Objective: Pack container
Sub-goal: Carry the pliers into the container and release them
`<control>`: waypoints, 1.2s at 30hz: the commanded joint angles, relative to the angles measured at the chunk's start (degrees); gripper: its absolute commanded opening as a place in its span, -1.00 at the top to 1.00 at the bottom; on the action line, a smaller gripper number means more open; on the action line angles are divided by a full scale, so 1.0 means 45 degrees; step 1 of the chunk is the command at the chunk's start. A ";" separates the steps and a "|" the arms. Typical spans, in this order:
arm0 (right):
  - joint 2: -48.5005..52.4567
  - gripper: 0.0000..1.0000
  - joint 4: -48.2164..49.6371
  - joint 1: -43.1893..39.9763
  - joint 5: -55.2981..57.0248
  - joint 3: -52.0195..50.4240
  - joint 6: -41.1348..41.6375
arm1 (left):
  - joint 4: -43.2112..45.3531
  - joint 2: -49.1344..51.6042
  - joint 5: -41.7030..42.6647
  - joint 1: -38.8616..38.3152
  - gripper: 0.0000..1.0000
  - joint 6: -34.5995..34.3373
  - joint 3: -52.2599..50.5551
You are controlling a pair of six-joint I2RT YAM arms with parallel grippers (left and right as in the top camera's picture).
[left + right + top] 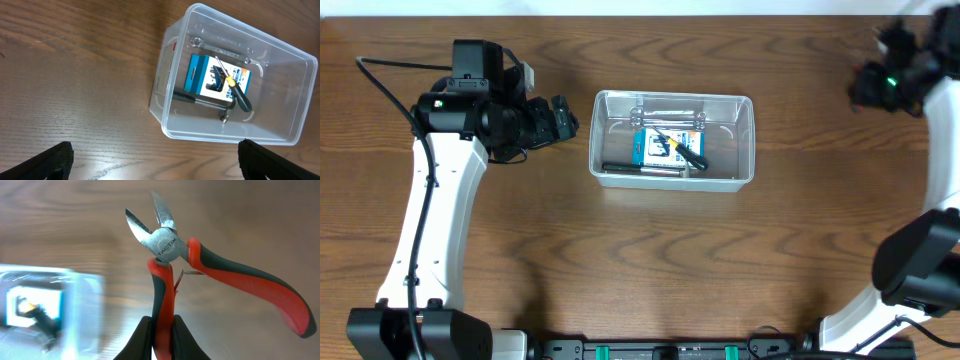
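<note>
The container (pixel 595 140) is a clear rectangular tub at the table's middle, also in the left wrist view (pixel 161 85) and as a blur in the right wrist view (pixel 85 305). Inside lie a blue-and-white box (pixel 200 75), a small yellow-and-black tool (pixel 236 94), a silver wrench (pixel 222 48) and a black-handled tool (pixel 186 97). My left gripper (pixel 568 121) (pixel 157 162) stands open just left of the tub, with nothing between its fingers. My right gripper (pixel 163 335) (pixel 868 85), far right at the back, is shut on one handle of red-and-black side cutters (pixel 165 245), their blades pointing away.
The tub stands on a dark wood-grain table (pixel 650 260). The arm bases sit along the near edge at left (pixel 410 330) and right (pixel 910 270).
</note>
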 commanded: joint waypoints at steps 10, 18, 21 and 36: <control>-0.0287 0.97 -0.0622 0.6154 0.0797 0.0991 -0.4172 | -0.0029 -0.0083 -0.0112 -0.0019 -0.96 0.0019 0.0005; -0.0272 0.98 0.0359 0.8417 0.2841 0.0253 -0.4172 | -0.0029 -0.0083 -0.0112 -0.0019 -0.96 0.0019 0.0005; -0.0272 0.98 0.1180 0.8728 0.2837 -0.0578 -0.4172 | -0.0029 -0.0083 -0.0112 -0.0019 -0.96 0.0019 0.0005; -0.0272 0.98 0.3405 0.8850 0.2832 -0.4580 -0.4163 | -0.0029 -0.0083 -0.0112 -0.0019 -0.96 0.0024 0.0005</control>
